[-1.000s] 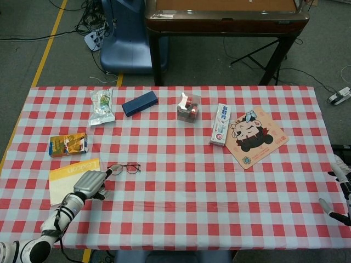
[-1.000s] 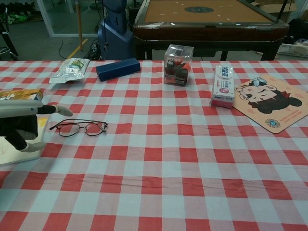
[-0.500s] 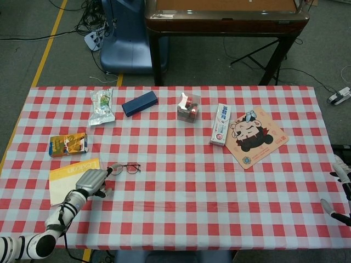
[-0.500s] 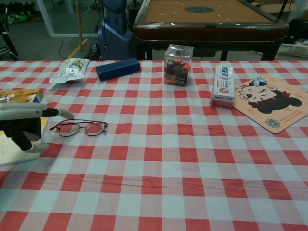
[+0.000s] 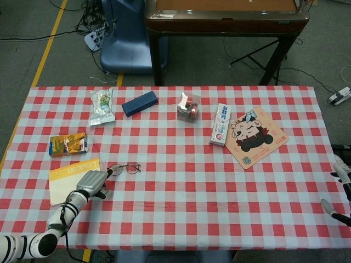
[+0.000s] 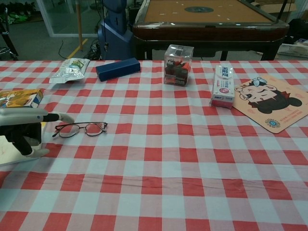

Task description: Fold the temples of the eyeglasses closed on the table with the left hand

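Thin dark wire frames the eyeglasses [image 6: 80,128], which lie flat on the red-and-white checked tablecloth [image 6: 183,159] at the near left, lenses clear and round-edged. The left hand [image 6: 21,129] sits just left of them over a yellow booklet [image 5: 61,181], holding nothing, one fingertip [image 6: 65,118] stretched out to the frame's left end; whether it touches is unclear. The right hand [image 5: 340,189] shows only partly at the right table edge; I cannot tell its state.

Left hand [image 5: 93,182] touching eyeglasses [image 5: 125,168] on table [image 5: 181,203]
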`<move>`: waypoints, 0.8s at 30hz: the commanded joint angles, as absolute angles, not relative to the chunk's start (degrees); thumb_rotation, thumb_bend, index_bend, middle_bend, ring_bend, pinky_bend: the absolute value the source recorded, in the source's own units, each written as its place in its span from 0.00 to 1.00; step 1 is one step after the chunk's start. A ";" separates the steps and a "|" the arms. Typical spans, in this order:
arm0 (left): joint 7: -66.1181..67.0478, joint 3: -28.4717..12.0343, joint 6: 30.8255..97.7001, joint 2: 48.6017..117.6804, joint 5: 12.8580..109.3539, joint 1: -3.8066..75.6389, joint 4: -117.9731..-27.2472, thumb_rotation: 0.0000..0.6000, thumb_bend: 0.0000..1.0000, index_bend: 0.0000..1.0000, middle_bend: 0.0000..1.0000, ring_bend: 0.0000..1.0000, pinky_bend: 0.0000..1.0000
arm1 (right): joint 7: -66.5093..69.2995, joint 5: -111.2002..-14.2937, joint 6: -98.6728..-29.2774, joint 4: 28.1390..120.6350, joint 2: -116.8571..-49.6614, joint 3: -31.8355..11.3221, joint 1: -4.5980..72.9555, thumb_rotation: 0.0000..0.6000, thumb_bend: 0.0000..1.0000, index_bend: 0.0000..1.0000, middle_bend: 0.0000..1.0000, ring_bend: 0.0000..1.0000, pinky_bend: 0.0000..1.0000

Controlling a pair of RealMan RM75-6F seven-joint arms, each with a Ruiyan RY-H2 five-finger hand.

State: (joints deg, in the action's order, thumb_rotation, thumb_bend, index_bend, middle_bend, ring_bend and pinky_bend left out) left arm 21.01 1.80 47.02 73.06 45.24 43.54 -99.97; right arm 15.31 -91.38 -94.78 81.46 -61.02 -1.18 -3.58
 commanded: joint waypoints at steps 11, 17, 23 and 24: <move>15.42 -0.84 57.10 68.64 53.39 38.46 -104.18 1.00 0.43 0.04 0.96 0.87 0.95 | 15.43 -91.22 -94.95 81.34 -60.96 -1.36 -3.70 1.00 0.23 0.00 0.26 0.30 0.20; 18.78 0.26 70.04 65.92 58.73 32.23 -105.92 1.00 0.43 0.05 0.60 0.57 0.79 | 15.33 -90.87 -93.51 81.87 -60.18 -1.50 -3.00 1.00 0.23 0.00 0.26 0.30 0.20; 20.39 1.51 81.63 66.13 63.23 25.15 -104.79 1.00 0.41 0.05 0.28 0.29 0.45 | 15.19 -90.77 -91.24 82.10 -59.91 -1.34 -1.88 1.00 0.23 0.00 0.25 0.30 0.20; 20.20 1.68 83.16 66.51 64.22 24.12 -104.28 1.00 0.40 0.05 0.25 0.27 0.41 | 15.25 -90.80 -91.02 82.03 -60.05 -1.33 -1.74 1.00 0.23 0.00 0.25 0.29 0.20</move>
State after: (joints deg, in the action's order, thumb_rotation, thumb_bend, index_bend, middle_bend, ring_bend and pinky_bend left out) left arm 19.48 0.89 78.82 66.37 61.23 27.67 -105.05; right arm 15.24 -90.80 -91.11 82.05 -59.99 -1.37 -1.86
